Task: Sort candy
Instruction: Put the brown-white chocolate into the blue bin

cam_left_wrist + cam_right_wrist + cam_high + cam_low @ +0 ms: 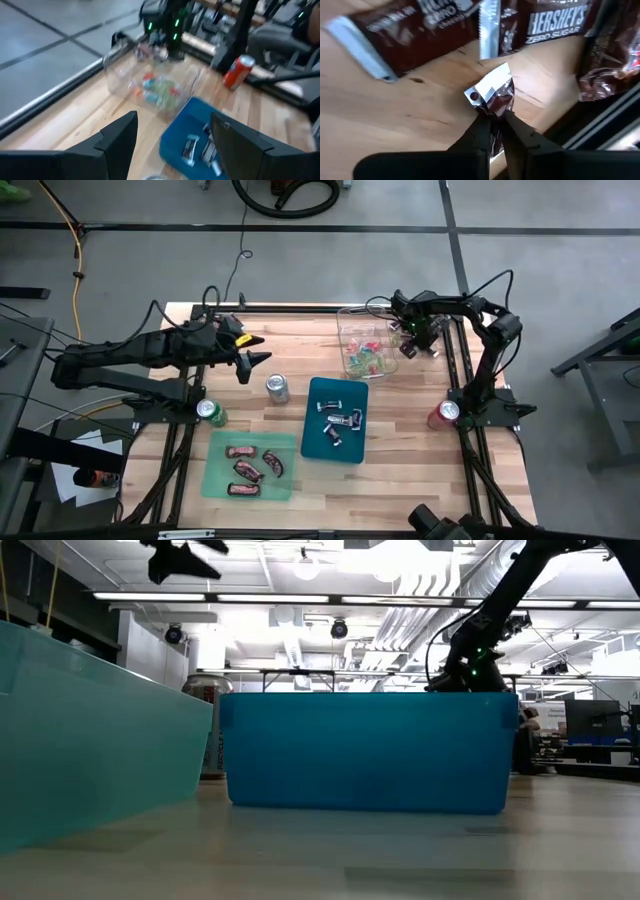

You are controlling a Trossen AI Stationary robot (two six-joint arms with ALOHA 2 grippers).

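My right gripper [495, 120] points steeply down at the table's far right, beside a clear tub [364, 343] of tiny bright candy, and is shut on a small brown-and-silver wrapped candy [492, 95]. More dark wrapped pieces [555, 20] lie flat on the wood around it. The blue tray [335, 418] holds dark and silver pieces. Red-brown bars lie in the green tray [250, 465]. My left gripper [262, 350] hovers open above the table's left middle with nothing between its fingers. My right gripper pinches the small candy's near wrapper end [496, 107] between its two fingertips [480, 127]. The fingers come from above, pointing steeply down. The crimped silver far end [487, 85] sticks out past the fingertips over the wood; whether it is lifted, I cannot tell.
A silver can [277, 388], a green can [211, 412] and a red can [444, 414] stand on the table. The table's black frame rail [600, 135] runs close beside my right gripper. Bare wood lies between the trays and the near edge.
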